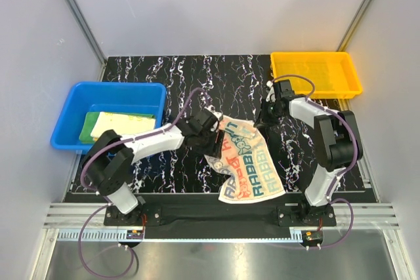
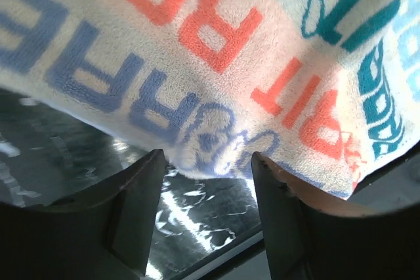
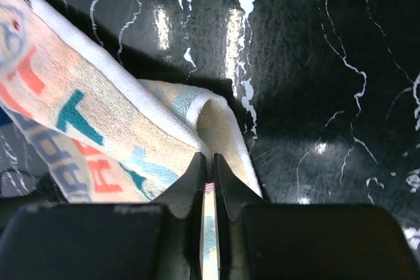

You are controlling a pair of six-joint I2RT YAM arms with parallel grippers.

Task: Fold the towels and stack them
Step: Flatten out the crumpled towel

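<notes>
1. The long cream towel with colourful RABBIT words (image 1: 252,168) lies crumpled on the black marbled worktop (image 1: 164,83).
2. The left gripper (image 2: 208,160) is at that towel's left edge, fingers apart.
3. The right gripper (image 3: 209,162) pinches that towel's far right corner.

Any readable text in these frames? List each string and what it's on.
"RABBIT": repeated in teal, orange and blue on the cream towel, clearest in the top view.
Left wrist view: the same word, upside down and cropped.
Right wrist view: stray letters on a fold, no whole word.
No text readable on the blue bin, the orange tray or the folded towels in the bin.
</notes>
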